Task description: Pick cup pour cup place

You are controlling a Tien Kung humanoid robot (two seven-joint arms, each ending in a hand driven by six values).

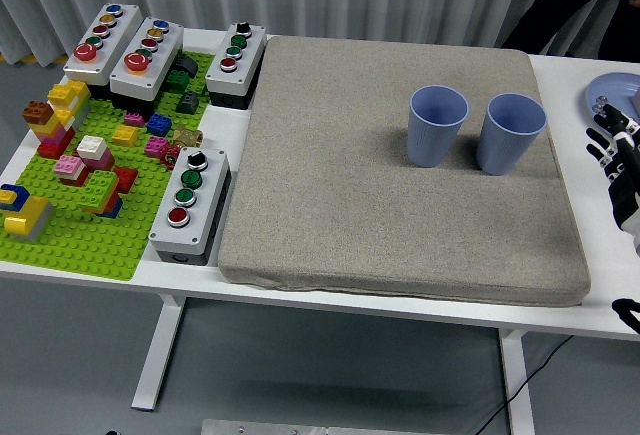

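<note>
Two light blue cups stand upright side by side on the grey mat point(380, 175): the left cup point(436, 126) and the right cup point(510, 133). Nothing shows inside either from this angle. My right hand point(616, 160) has come in at the right edge, over the white table beside the mat, fingers spread and holding nothing. It is to the right of the right cup, not touching it. My left arm is out of view.
A blue plate point(612, 95) with small balls sits at the far right, partly behind my hand. A green brick baseplate point(80, 235) with loose bricks and several grey button boxes point(190, 205) fill the left side. A dark sleeve point(580, 10) shows at the top right.
</note>
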